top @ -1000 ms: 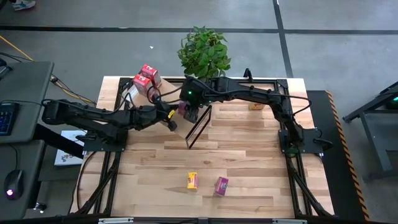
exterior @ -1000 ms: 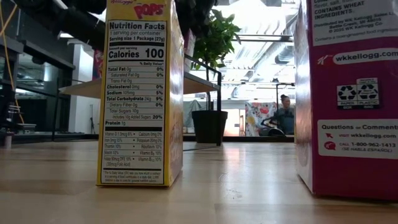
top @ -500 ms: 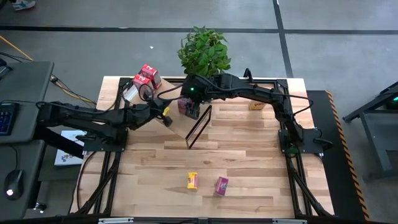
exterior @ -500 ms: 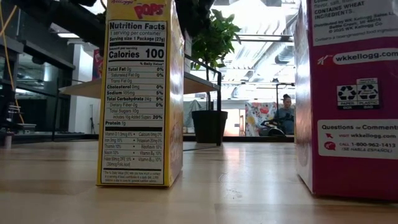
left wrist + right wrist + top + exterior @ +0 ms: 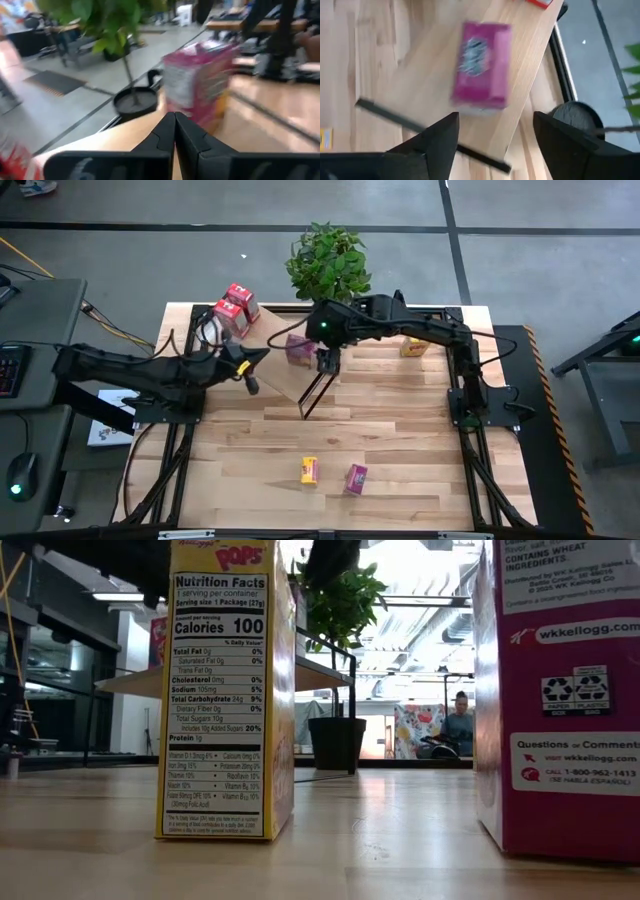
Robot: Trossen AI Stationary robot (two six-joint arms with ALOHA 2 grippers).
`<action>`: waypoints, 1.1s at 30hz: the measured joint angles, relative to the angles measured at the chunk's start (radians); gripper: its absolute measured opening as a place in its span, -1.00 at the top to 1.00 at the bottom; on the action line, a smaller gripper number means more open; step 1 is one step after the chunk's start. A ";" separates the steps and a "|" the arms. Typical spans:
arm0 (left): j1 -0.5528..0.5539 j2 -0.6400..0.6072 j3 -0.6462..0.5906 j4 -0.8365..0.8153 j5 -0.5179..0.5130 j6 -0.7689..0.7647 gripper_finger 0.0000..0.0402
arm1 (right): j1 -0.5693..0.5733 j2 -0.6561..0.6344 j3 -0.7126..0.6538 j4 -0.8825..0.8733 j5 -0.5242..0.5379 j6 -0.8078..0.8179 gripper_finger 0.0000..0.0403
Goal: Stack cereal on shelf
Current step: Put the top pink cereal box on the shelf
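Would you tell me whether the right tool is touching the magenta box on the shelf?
Apart. In the right wrist view the open right tool shows bare shelf between its fingers and the magenta box.

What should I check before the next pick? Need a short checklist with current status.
1. Magenta box released on the shelf: ok, it sits alone on the board, no hand on it.
2. Right hand empty: ok, fingers spread wide above the box.
3. Left hand empty: ok, fingers shut with nothing between them.
4. Red boxes on the shelf's far end: ok, both there.
5. Next boxes reachable: ok, yellow box and second magenta box stand free at the table's near side; another yellow box at the back.
6. Magenta box stable on the slant: cannot tell.
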 joint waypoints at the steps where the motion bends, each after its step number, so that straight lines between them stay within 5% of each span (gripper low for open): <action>1: -0.016 -0.013 0.000 -0.001 0.002 0.008 1.00 | 0.003 -0.001 0.000 -0.027 0.000 0.002 -0.16; 9: -0.173 -0.152 0.000 -0.005 0.055 0.041 1.00 | 0.039 -0.030 -0.179 -0.093 0.041 0.017 0.36; 15: -0.295 -0.238 0.000 0.016 0.093 0.069 1.00 | 0.040 -0.182 -0.498 0.181 0.021 -0.013 0.94; 21: -0.361 -0.274 -0.038 0.149 0.094 0.138 1.00 | 0.038 -0.385 -0.852 0.723 -0.015 0.004 0.97; 33: -0.369 -0.278 -0.045 0.183 0.086 0.159 1.00 | 0.037 -0.374 -1.070 1.067 0.039 0.065 1.00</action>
